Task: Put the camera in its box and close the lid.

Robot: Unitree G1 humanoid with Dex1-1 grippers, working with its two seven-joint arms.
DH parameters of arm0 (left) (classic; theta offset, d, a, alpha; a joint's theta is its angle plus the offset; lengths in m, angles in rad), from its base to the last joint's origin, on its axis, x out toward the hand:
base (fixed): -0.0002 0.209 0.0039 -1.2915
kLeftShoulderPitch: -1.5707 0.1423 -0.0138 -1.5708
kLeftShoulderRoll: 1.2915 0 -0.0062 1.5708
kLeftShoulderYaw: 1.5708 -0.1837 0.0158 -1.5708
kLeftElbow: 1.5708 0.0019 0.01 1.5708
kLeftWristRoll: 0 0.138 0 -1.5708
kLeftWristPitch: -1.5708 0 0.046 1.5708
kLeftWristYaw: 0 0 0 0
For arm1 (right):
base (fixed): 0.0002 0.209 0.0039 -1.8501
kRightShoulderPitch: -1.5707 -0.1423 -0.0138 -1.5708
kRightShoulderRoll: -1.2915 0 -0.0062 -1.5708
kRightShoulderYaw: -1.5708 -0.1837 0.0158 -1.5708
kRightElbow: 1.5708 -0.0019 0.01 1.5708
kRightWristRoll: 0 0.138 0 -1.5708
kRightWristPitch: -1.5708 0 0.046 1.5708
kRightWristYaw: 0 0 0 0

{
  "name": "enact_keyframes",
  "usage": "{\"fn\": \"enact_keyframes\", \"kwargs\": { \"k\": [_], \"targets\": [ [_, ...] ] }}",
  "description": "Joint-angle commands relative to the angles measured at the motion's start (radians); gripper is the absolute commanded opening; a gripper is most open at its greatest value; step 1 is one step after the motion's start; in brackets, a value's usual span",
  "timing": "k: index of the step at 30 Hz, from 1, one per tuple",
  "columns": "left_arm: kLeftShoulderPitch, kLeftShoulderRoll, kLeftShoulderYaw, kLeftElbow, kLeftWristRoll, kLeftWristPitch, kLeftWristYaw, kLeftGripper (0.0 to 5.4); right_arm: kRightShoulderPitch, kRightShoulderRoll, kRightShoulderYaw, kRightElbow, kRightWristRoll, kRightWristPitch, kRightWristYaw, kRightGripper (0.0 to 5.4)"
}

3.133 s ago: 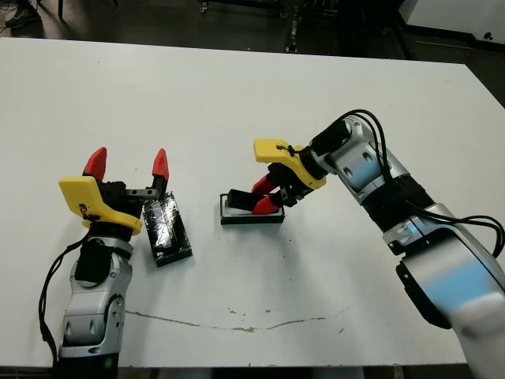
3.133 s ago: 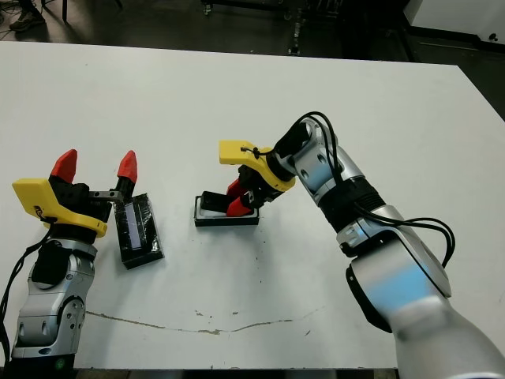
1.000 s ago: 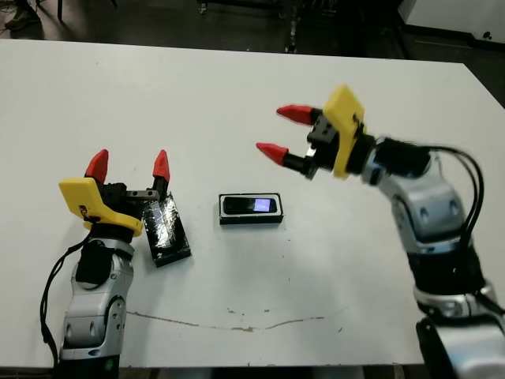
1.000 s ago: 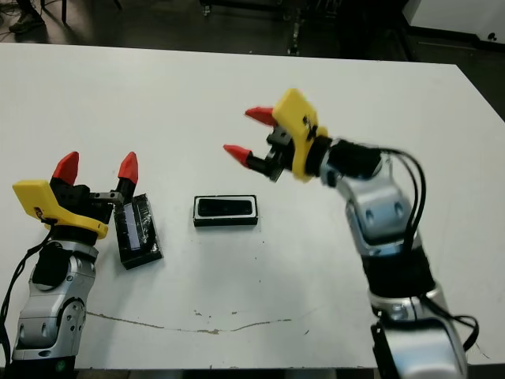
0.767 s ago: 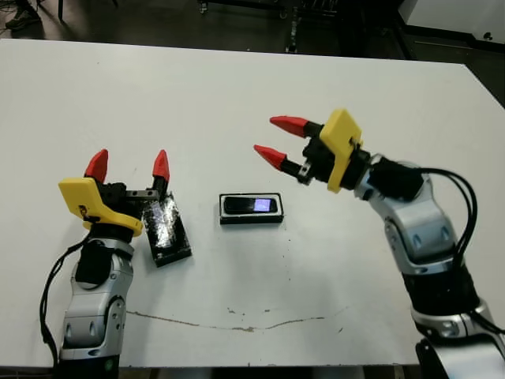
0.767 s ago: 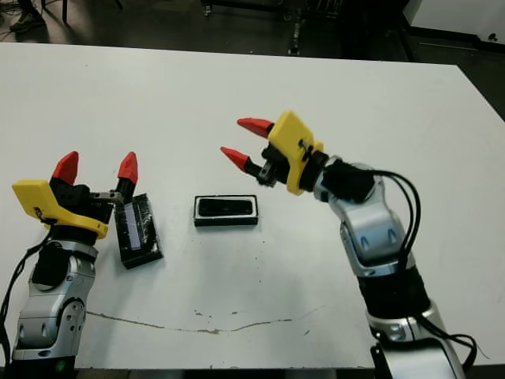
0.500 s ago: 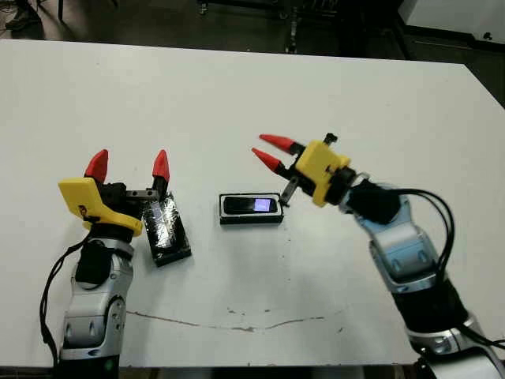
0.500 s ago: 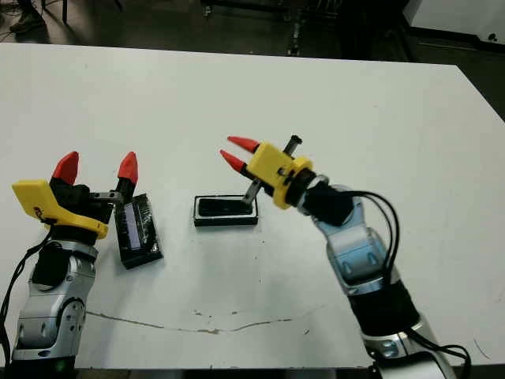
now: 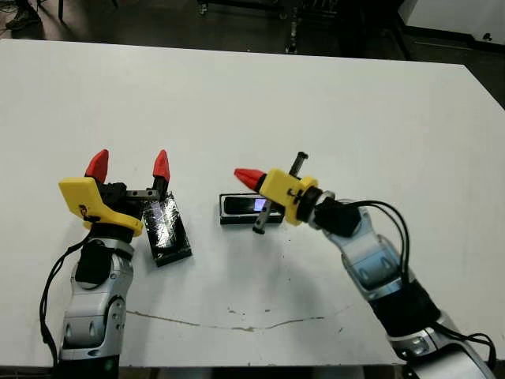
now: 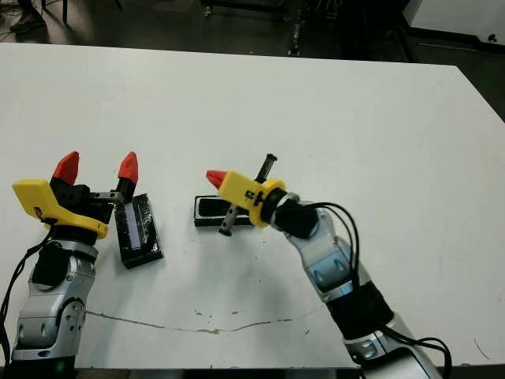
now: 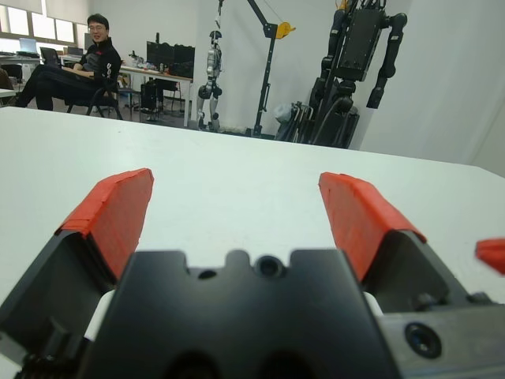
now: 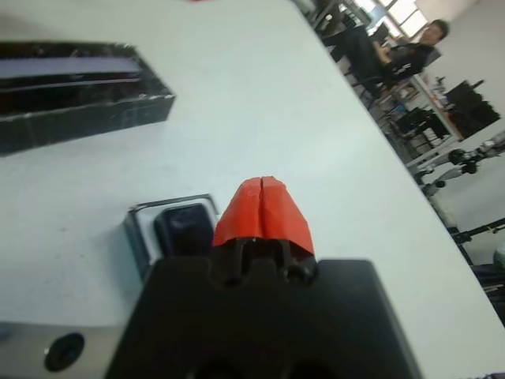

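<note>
Partly, the right end effector (image 9: pixel 246 174) hides the box (image 9: pixel 237 215).

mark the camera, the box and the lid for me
camera (image 9: pixel 251 204): left eye view, its blue-lit face.
box (image 9: pixel 223 217): left eye view, left end of the rim.
lid (image 9: pixel 167 230): left eye view, middle of the glossy top.

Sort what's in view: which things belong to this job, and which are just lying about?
Job:
camera, lying in the box
lid, beside the left gripper, fingers open
right gripper, fingers shut, over the box

Not the job:
scuff line on the table
seated person and black rig beyond it
</note>
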State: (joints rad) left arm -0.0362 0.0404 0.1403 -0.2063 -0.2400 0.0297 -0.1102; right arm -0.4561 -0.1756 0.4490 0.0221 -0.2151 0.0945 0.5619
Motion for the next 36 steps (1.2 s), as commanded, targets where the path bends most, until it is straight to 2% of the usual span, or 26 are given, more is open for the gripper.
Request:
{"fn": "enact_keyframes", "kwargs": {
  "k": [1, 15, 25, 30, 32, 34, 36],
  "targets": [
    [0.012, 0.003, -0.001, 0.002, 0.006, -0.007, 0.001, 5.4, -0.008, 0.002, 0.026, 0.032, -0.024, 0.005, 0.007, 0.01],
    [0.018, -0.007, -0.002, 0.005, -0.001, -0.016, 0.003, 5.4, -0.012, -0.006, 0.096, 0.102, -0.09, 0.049, 0.063, 0.01],
    [0.021, -0.005, -0.004, 0.007, 0.002, -0.03, 0.003, 5.4, 0.001, -0.047, 0.078, 0.089, -0.069, 0.041, 0.097, 0.01],
    [0.022, -0.006, -0.002, 0.007, -0.004, -0.034, 0.001, 5.4, 0.019, -0.05, -0.022, -0.047, 0.013, 0.079, 0.092, 0.01],
    [0.021, -0.004, -0.001, 0.008, -0.004, -0.033, 0.001, 5.4, 0.023, -0.045, -0.088, -0.11, 0.081, 0.095, 0.09, 0.01],
    [0.021, -0.002, -0.002, 0.009, -0.003, -0.036, -0.001, 5.4, 0.021, -0.047, -0.156, -0.187, 0.141, 0.151, 0.086, 0.01],
    [0.021, -0.001, -0.002, 0.01, -0.002, -0.037, -0.001, 5.4, 0.016, -0.046, -0.234, -0.241, 0.231, 0.192, 0.089, 0.01]
  ]
}}
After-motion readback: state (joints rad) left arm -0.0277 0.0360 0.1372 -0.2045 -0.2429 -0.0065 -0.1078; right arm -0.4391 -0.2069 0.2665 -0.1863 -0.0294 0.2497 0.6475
